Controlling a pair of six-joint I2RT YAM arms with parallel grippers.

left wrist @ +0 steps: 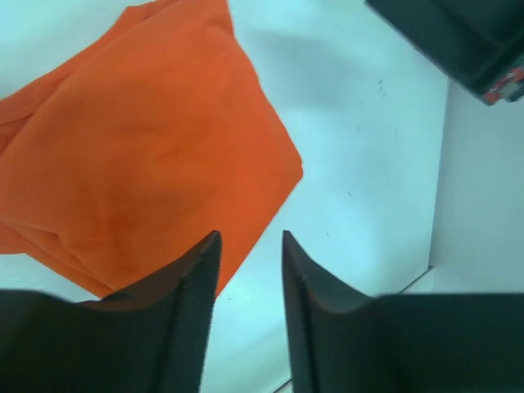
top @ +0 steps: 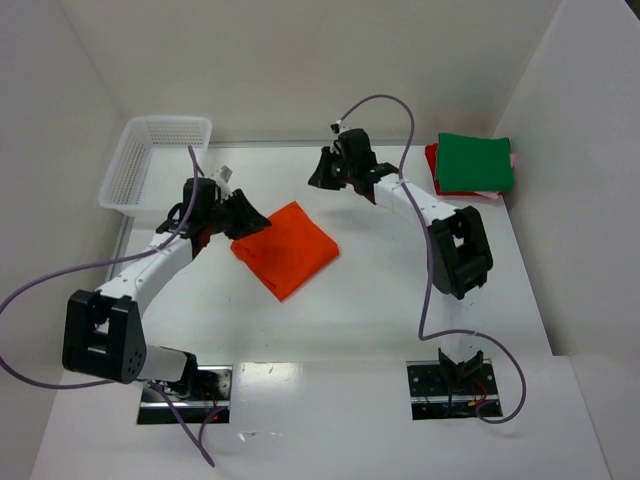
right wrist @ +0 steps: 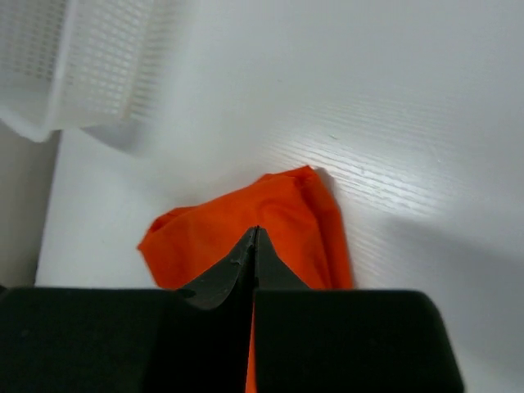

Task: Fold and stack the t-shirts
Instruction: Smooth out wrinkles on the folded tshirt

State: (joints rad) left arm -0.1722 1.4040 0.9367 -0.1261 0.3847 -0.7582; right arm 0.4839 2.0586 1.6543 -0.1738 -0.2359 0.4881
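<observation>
A bright orange t-shirt (top: pixel 287 248) (left wrist: pixel 139 155) (right wrist: pixel 246 221) lies folded into a rough square in the middle of the table. My left gripper (top: pixel 256 224) (left wrist: pixel 250 237) hovers at the shirt's left corner. Its jaws are open, with some cloth and bare table showing between them, and one finger (left wrist: pixel 192 278) overlaps the cloth's edge. My right gripper (top: pixel 318 178) (right wrist: pixel 255 229) hangs behind the shirt at the back centre, shut and empty. At the back right, a folded green t-shirt (top: pixel 475 160) tops a stack, with a red one (top: pixel 433 165) and a pale pink edge (top: pixel 492 197) beneath.
A white mesh basket (top: pixel 150 160) (right wrist: pixel 65 65) stands at the back left, just behind the left arm. White walls close in the table on the left, back and right. The right arm's elbow (top: pixel 460 250) sits in front of the stack.
</observation>
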